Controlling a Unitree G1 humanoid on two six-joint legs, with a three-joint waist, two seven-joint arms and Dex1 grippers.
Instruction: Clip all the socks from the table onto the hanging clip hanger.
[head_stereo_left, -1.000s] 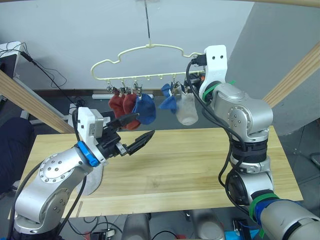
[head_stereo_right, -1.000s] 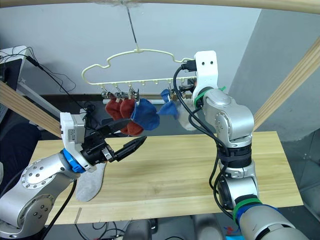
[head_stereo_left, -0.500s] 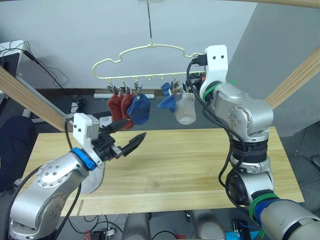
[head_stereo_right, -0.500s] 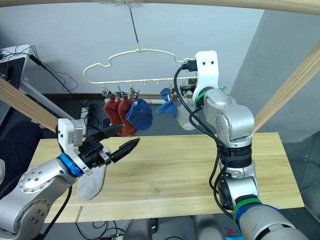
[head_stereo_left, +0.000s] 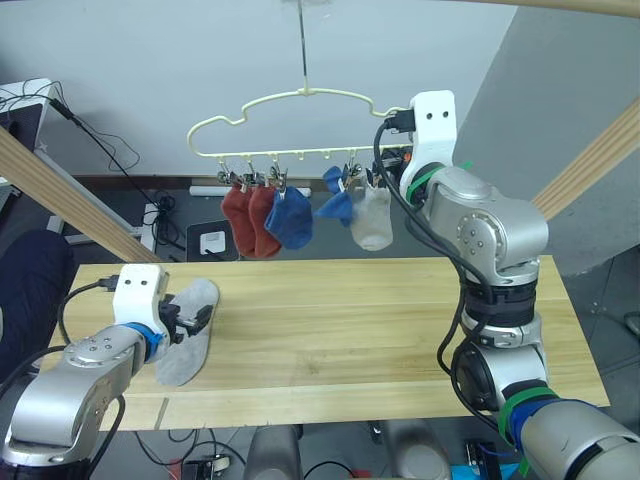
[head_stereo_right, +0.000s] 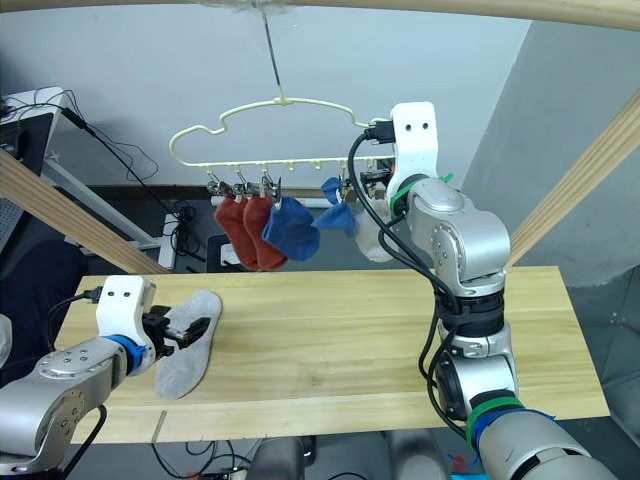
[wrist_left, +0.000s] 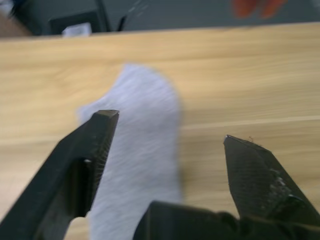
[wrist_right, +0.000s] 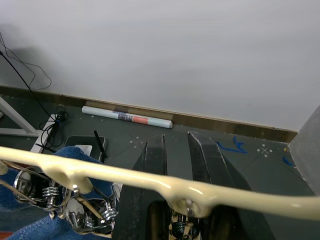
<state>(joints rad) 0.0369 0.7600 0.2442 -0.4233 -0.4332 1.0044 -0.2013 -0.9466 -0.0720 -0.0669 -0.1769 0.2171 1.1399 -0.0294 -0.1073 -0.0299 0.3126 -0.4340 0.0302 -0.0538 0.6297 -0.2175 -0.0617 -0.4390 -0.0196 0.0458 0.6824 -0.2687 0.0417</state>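
The table (head_stereo_left: 400, 320) serves as the landmark. At its left end lies one grey sock (head_stereo_left: 190, 330) flat on the wood, its length running from the near edge toward the far edge. The left gripper (head_stereo_left: 190, 318) sits low over this sock, just above the table's left end; in the left wrist view its two fingers (wrist_left: 85, 165) stand wide apart, one over the sock (wrist_left: 142, 150) and the other over bare wood just beside it, holding nothing.

Above the far edge of the table hangs the clip hanger (head_stereo_left: 290, 120), its hook on a thin rod that goes up out of view. From its row of clips, going left to right, hang two red socks (head_stereo_left: 250, 215) side by side, touching each other, then a blue sock (head_stereo_left: 291, 218) touching the second red one, then a second blue sock (head_stereo_left: 335, 200) bunched up higher, and a grey hung sock (head_stereo_left: 372, 222) just beside it.

Over the table's right half the right arm rises, and the right gripper (wrist_right: 176, 165) is up at the hanger's right end. In the right wrist view its fingers (wrist_right: 155, 170) stand behind the yellow frame (wrist_right: 150, 182), with a narrow gap between them, near silver clips (wrist_right: 80, 212) and blue fabric. Whether they pinch a clip I cannot tell.
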